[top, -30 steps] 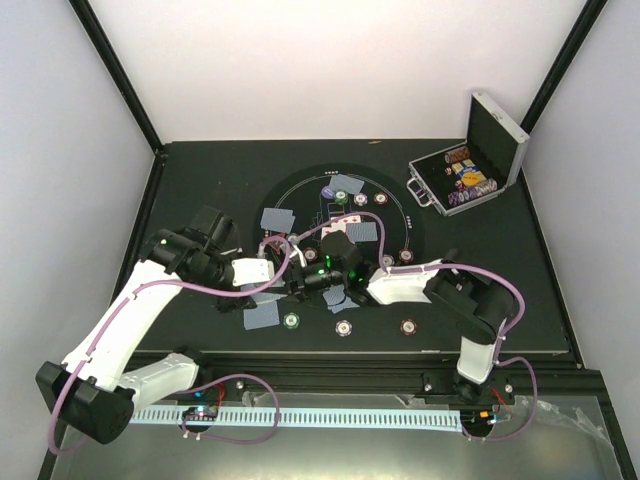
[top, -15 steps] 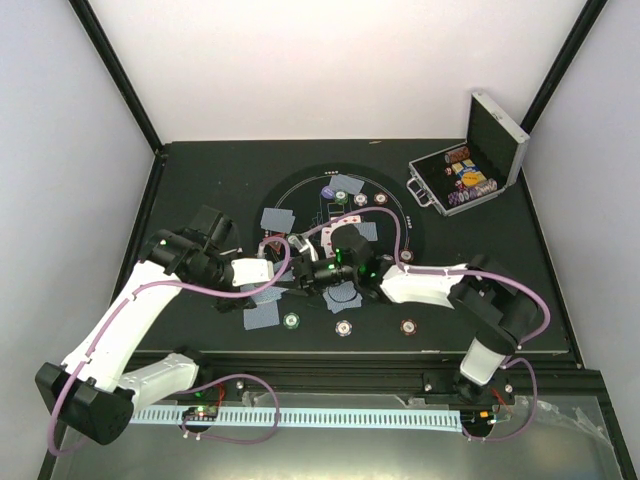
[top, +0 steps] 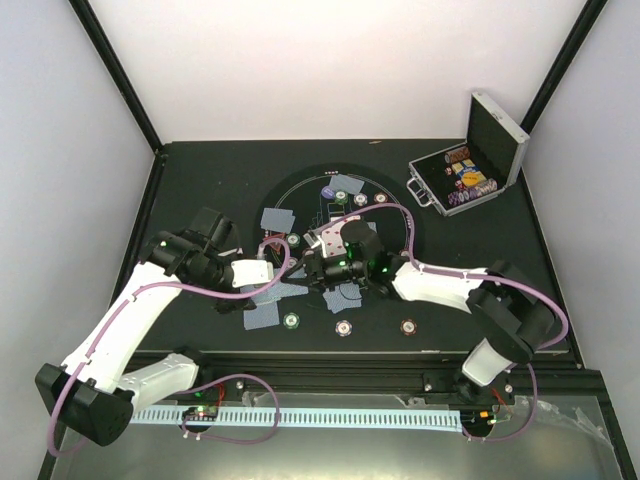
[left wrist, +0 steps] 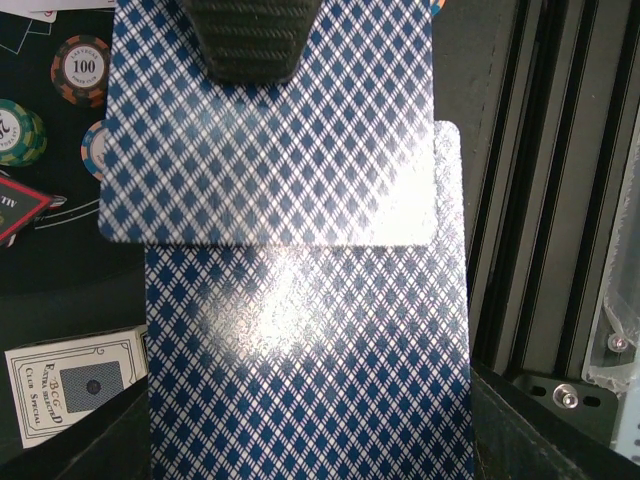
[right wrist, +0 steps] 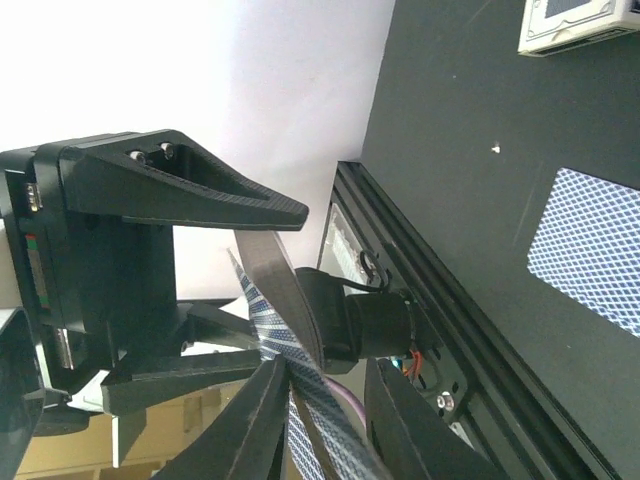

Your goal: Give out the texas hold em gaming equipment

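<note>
**Held cards** point(left wrist: 290, 330): blue-lattice backs that fill most of the left wrist view. One card overlaps another, and a ribbed finger point(left wrist: 250, 40) rests on the overlapping one at 12 o'clock.

**Left claw** point(right wrist: 285, 290): closed on the held cards. From overhead we place the hold near the rim of the black mat point(top: 420, 225), toward 8 o'clock.

**Right claw** point(right wrist: 330, 375): its fingers flank the cards' edge and a gap shows on one side. We cannot tell whether it pinches.

**Around, overhead:**
- Loose cards lie on the mat at 10 o'clock point(top: 277, 218) and 12 o'clock point(top: 347, 184). Another point(top: 262, 316) lies off the rim near 8 o'clock.
- Along the 6 o'clock rim are a green chip point(top: 291, 321), a pale chip point(top: 343, 328) and a red-brown chip point(top: 408, 325).
- A purple button point(top: 326, 193) sits near 12 o'clock.
- The silver case point(top: 495, 130) stands open at 2 o'clock on the tabletop point(top: 200, 180), right beside the mat.

**In the way:** both wrists and the purple cable point(top: 300, 240) cover the mat's 8 o'clock side, so the held cards barely show overhead.

**Left wrist view only:** a card box point(left wrist: 75, 385) at 8 o'clock of the held cards and a chip marked 100 point(left wrist: 80, 70) at 10 o'clock.

**Right wrist view only:** the held cards seen edge-on, and a flat card point(right wrist: 590, 250) on the tabletop.
</note>
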Robot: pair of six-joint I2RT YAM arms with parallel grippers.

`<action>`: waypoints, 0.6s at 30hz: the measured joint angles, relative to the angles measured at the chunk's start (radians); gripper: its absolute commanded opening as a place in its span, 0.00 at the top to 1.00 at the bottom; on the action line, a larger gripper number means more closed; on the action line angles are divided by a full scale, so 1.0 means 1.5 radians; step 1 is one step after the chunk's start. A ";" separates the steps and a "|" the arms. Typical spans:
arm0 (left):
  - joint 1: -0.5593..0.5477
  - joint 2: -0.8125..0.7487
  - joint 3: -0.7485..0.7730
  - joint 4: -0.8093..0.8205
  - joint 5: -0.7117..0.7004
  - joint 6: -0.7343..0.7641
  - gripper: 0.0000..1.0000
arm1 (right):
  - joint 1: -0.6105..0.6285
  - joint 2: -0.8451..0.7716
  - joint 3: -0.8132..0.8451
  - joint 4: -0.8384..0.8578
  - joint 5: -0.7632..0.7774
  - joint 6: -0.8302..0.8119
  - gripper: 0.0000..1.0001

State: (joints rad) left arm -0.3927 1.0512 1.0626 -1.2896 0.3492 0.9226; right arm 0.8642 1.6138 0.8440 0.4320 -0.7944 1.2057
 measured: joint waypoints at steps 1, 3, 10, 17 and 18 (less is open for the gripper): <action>0.000 0.000 0.000 0.000 0.000 0.000 0.98 | -0.002 -0.003 0.000 -0.009 0.000 -0.004 0.76; 0.000 0.000 0.000 0.000 0.000 0.000 0.98 | -0.006 -0.007 0.000 -0.025 0.000 -0.015 0.77; 0.000 0.000 0.000 0.000 0.000 0.000 0.99 | -0.032 -0.024 0.001 -0.098 -0.001 -0.057 0.83; 0.000 0.002 0.000 0.003 0.000 -0.003 0.98 | -0.111 -0.051 0.001 -0.149 -0.016 -0.090 0.91; 0.001 0.003 -0.002 0.005 -0.001 -0.003 0.98 | -0.133 -0.054 0.001 -0.160 -0.020 -0.099 0.92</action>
State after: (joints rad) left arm -0.3912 1.0554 1.0603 -1.2819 0.3485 0.9188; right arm 0.6643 1.5330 0.8459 0.1917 -0.8246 1.0573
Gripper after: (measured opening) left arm 0.668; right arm 0.103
